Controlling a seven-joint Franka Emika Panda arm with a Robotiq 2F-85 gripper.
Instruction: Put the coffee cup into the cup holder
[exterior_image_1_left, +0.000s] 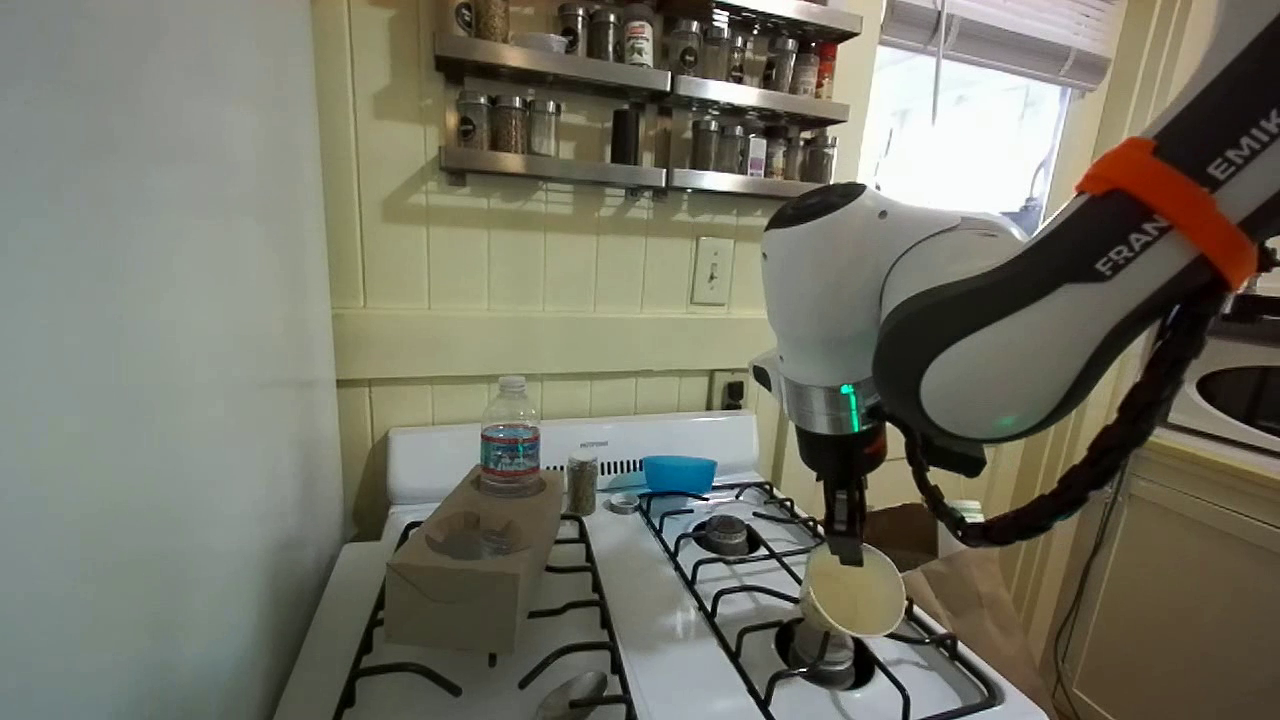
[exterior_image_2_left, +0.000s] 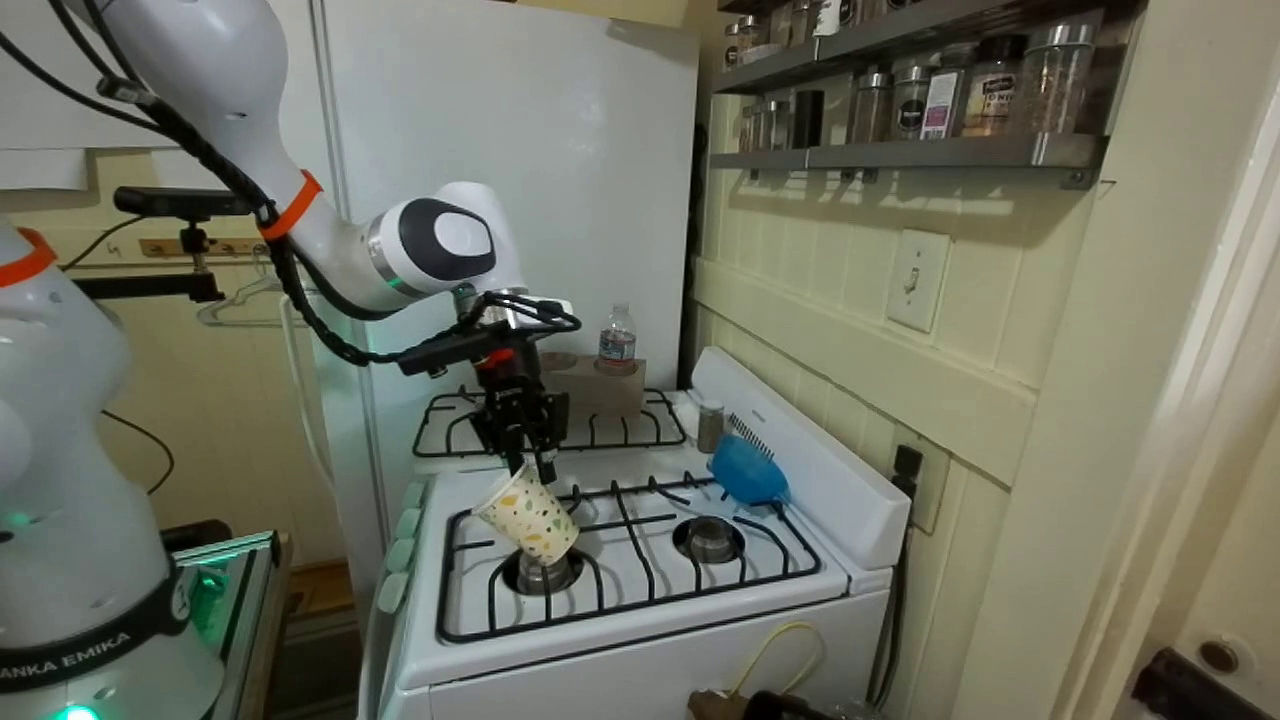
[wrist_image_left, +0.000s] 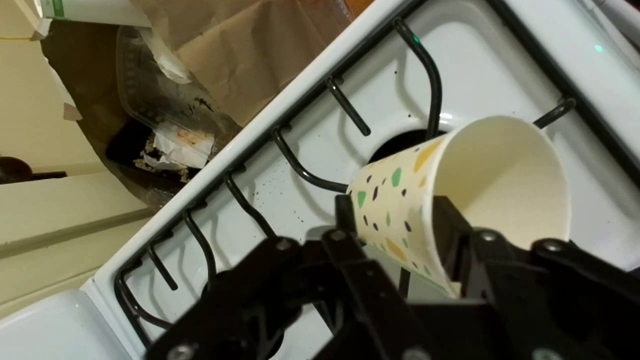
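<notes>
Brown cardboard was seen in the cup holder (exterior_image_1_left: 450, 605), placed on the white stove (exterior_image_1_left: 655, 620) at the lower left of an exterior view; its top was cut with round wells, and a clear plastic water bottle (exterior_image_1_left: 511, 405) was stood at the rear one. To the right of the bottle, a small glass jar (exterior_image_1_left: 581, 485) was filled with something greenish-brown, and a blue bowl (exterior_image_1_left: 679, 474) was set beyond it. Steel shelves (exterior_image_1_left: 555, 168) at the top were lined with spice jars (exterior_image_1_left: 511, 128). At the upper left of the wrist view, a brown paper bag (wrist_image_left: 245, 55) was shown with a clear plastic tub (wrist_image_left: 142, 92) and stained white paper (wrist_image_left: 187, 147) inside.

"FRAN" and "EMIK" could be read along the robot arm (exterior_image_1_left: 1050, 325); the bottle's label (exterior_image_1_left: 510, 452) was too blurred to be read.

Green, yellow and dark flecks were printed on the cream paper coffee cup (exterior_image_2_left: 530, 515). It was tilted over a gas burner (exterior_image_2_left: 545, 577), well apart from the holder, its plain interior turned toward the right of the wrist view. Its wall was straddled by the gripper (wrist_image_left: 395, 216): the fingers were partly spread, one inside the mouth, one outside. Whether the paper was touched by either could not be told.
</notes>
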